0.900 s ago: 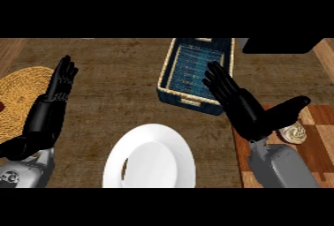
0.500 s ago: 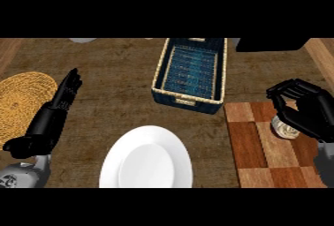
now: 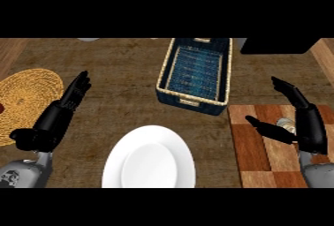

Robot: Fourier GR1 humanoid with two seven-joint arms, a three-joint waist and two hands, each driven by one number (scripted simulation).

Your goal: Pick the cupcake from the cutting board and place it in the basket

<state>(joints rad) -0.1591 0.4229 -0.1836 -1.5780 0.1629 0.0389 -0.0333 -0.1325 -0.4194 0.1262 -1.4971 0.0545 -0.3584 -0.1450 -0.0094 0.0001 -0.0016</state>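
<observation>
Desk [image 3: 124,79]: brown, carrying everything.
Plate [image 3: 150,160]: white, near front edge.
Basket [image 3: 198,73]: dark blue, left of cutting board.
Cutting board [image 3: 261,150]: right, under cupcake.
Left robot hand [image 3: 68,101]: released, fingers straight, beside woven mat [image 3: 26,95].
Right robot hand [image 3: 303,119]: released, thumb and fingers spread around cupcake.
Cupcake [image 3: 287,125]: on cutting board, partly hidden.

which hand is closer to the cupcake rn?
Right. The right hand is spread open around the cupcake on the cutting board, thumb and fingers either side. The left hand rests open at the far left, beyond the plate.
</observation>
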